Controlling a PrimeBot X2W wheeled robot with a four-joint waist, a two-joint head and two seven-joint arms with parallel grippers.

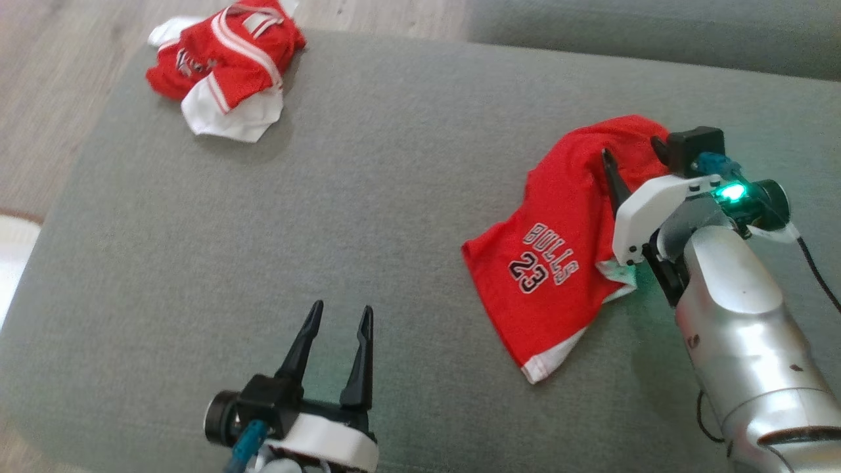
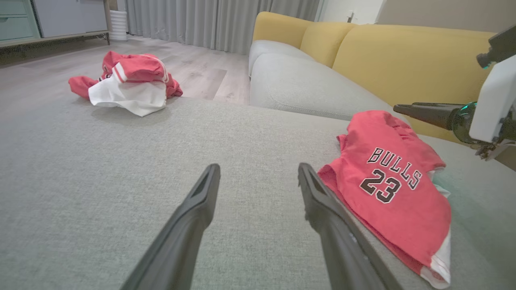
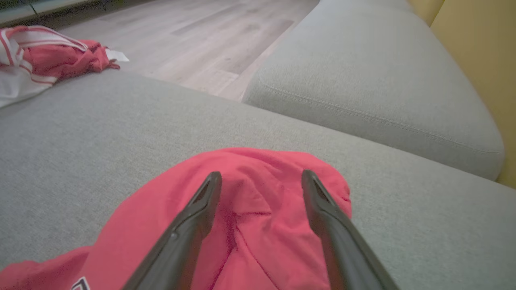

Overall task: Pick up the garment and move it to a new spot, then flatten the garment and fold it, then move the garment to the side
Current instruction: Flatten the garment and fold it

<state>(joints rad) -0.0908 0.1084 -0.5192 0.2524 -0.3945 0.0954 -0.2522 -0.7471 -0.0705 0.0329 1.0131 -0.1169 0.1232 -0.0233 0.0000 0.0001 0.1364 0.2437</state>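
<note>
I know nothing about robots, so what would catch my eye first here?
A bright red garment printed BULLS 23 lies on the right of the grey cushion, the right tool open over its bunched far end. Another red and white garment sits crumpled at the far left corner; the left tool hangs open near the front.

red garment (image 1: 552,263) with white trim, grey cushion (image 1: 368,217)

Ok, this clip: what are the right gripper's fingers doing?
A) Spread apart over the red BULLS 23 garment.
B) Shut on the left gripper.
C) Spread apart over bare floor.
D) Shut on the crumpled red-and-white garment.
A: in the right wrist view the fingers of the right gripper stand apart, with the red BULLS 23 garment lying beneath them.
</note>
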